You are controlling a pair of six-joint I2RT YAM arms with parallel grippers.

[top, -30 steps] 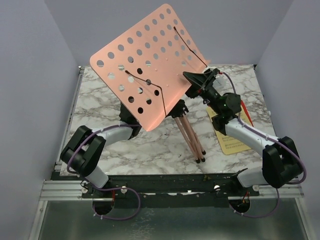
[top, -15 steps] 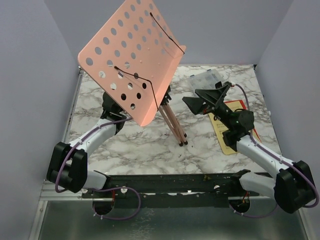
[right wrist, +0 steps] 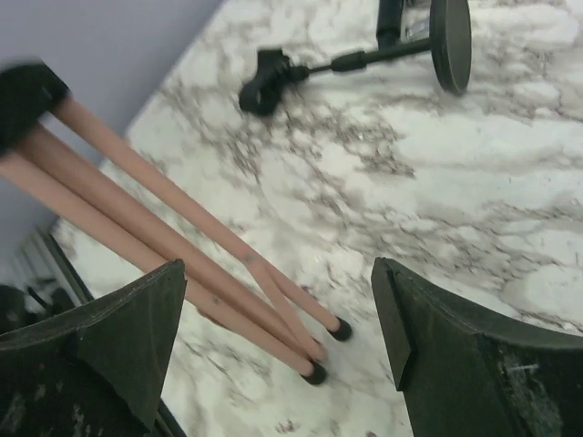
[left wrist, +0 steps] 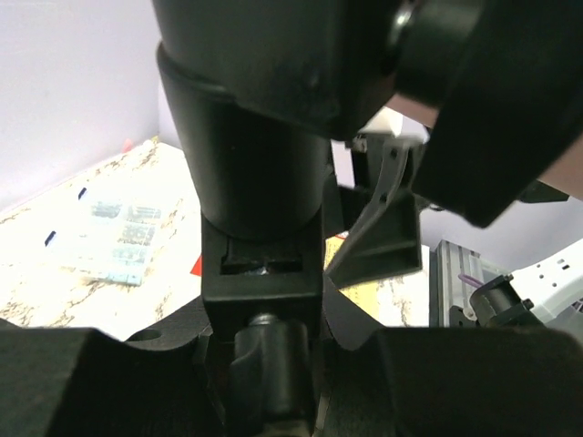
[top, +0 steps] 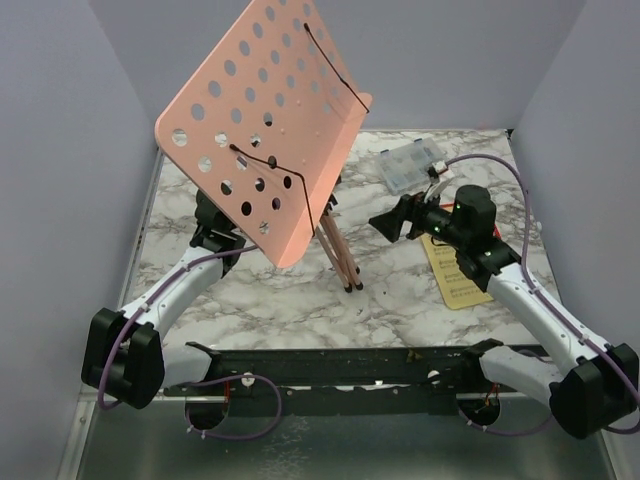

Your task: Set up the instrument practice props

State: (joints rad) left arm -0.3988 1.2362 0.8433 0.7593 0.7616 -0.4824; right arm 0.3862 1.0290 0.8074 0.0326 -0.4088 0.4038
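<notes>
Left end effector [left wrist: 273, 364] clamps stand [top: 265, 110]; right end effector [right wrist: 278, 309] wide open, empty. Bench [top: 280, 300] white-grey marble pattern. Plain lilac walls [top: 60, 150] enclose left, rear, right sides.

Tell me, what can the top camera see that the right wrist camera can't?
Only the top camera shows the big pink holey desk of the music stand, the clear box and the yellow page. Only the right wrist camera shows the black microphone with its round base. Both show the stand's thin pink legs, bunched together, the marble table and the open right gripper.
</notes>
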